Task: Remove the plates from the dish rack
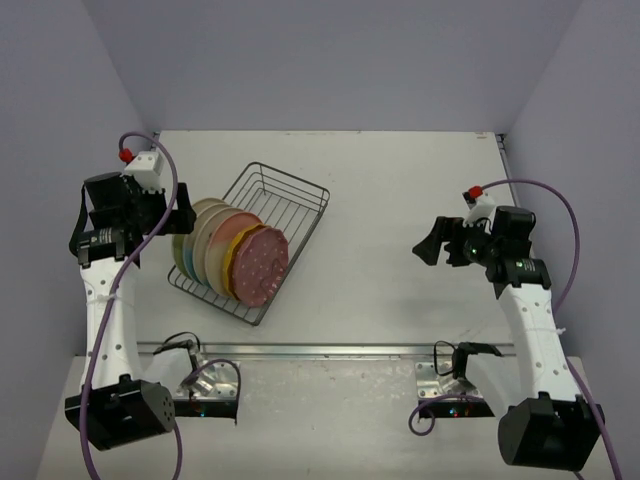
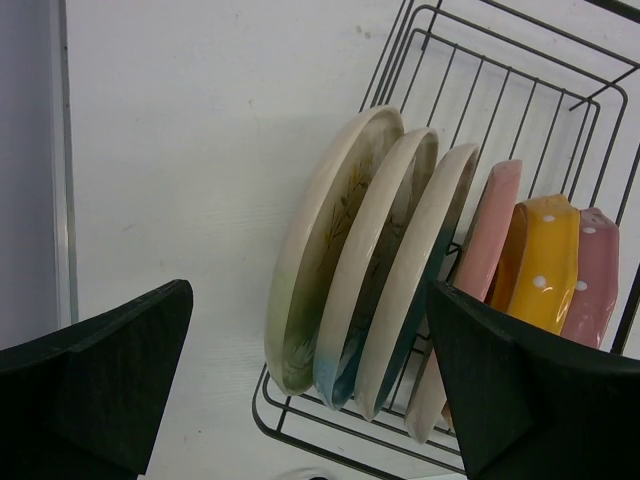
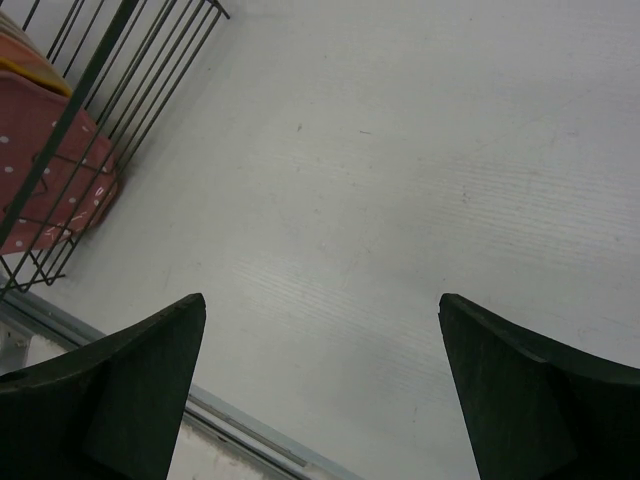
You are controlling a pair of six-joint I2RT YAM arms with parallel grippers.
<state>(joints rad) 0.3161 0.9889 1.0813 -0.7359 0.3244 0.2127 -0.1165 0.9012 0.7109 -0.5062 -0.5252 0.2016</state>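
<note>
The left pincer (image 2: 310, 300) gaped wide and empty, just before the round cream, pink and yellow plates (image 2: 345, 240) standing upright in the grey wire dish rack (image 2: 520, 100). The right pincer (image 3: 322, 300), equally wide, hovered over the white surface (image 3: 420, 150), well apart from them.

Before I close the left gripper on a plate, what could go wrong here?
The plates stand on edge, packed close; a finger of the open left gripper may not fit behind the green-cream plate and could nudge its neighbours. Nothing holds the dish rack: the right gripper hangs open over the table, so lifting could drag it.
</note>
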